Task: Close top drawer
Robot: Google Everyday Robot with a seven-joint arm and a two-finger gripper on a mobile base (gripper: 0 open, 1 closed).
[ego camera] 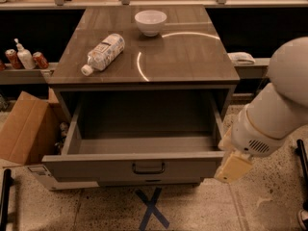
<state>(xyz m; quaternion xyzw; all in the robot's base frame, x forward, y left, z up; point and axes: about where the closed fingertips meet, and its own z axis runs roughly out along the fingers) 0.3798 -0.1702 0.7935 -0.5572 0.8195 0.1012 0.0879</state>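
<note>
I see the top drawer [139, 165] pulled far out of the cabinet [192, 57], with its plain grey inside showing and its front panel facing me. The small dark handle [148, 168] sits in the middle of that panel.

My gripper [233, 167] is low on the right, at the front right corner of the drawer, hanging from the bulky white arm [274, 114] that fills the right edge of the view. Its tan tip overlaps the end of the front panel, but I cannot tell whether it touches the panel. The gripper is at least partly open, but I cannot tell how far or whether it is moving; it shows nothing in its hold.

On the cabinet top a white bowl [150, 22] stands near the back edge, and a plastic bottle [103, 52] lies on its side toward the left front, its cap pointing at the edge. Both are well apart from the drawer front.

A cardboard box [24, 129] leans on the floor just beside the drawer's left side. A blue tape cross [152, 208] marks the floor below the handle. On the left shelf stand two cans [10, 58] with a pump bottle [24, 57] between them.
</note>
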